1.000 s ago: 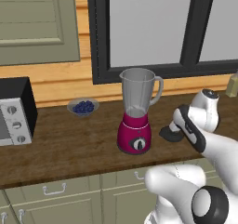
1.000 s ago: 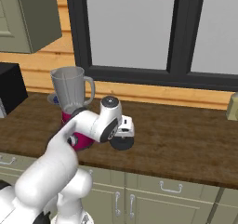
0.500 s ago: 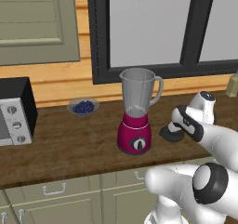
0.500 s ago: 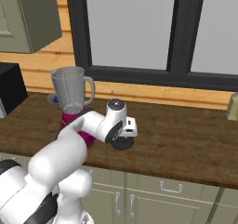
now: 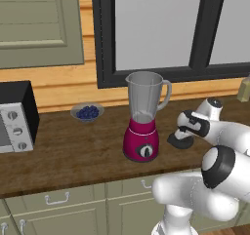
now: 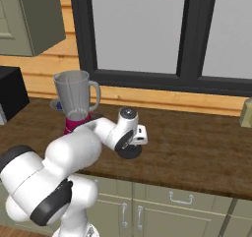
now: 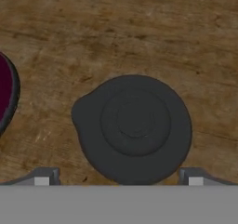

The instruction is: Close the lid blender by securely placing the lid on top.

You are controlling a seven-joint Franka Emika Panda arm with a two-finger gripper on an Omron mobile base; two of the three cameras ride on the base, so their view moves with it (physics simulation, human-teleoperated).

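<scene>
Lid (image 7: 134, 128) lies flat on the wood counter (image 7: 139, 28), knob side up, a small spout-like tab sticking out at its upper left in the hand view. Same lid in left base view (image 5: 179, 140): black disc on the counter, just right of the blender (image 5: 143, 117), apart from it. In right base view the lid (image 6: 129, 152) is partly covered by the wrist, only lower rim and a bit of top visible.

Gripper (image 7: 118, 177) hangs straight over the lid, jaws spread wide, one tip at each lower corner of the hand view, lid rim between them. Tips cut off by the frame bottom; contact w/ the lid prob. none, but can't confirm from this angle. In left base view the gripper (image 5: 184, 131) sits low over the disc, fingers mostly hidden behind the hand body.

Blender: magenta base w/ b&w dial at front, clear jar upright, mouth open, handle on the right side in left base view. In right base view the blender (image 6: 74, 96) has its base largely hidden behind the arm. Hand view catches just a magenta sliver of the base (image 7: 5, 95) at left edge.

Bowl of blueberries (image 5: 87, 112) near the back wall, left of the blender, well apart. Microwave (image 5: 14, 114) at far left, cut off by the frame edge. Beige object (image 6: 246, 111) at far right of counter, cropped, can't make out what it is.
</scene>
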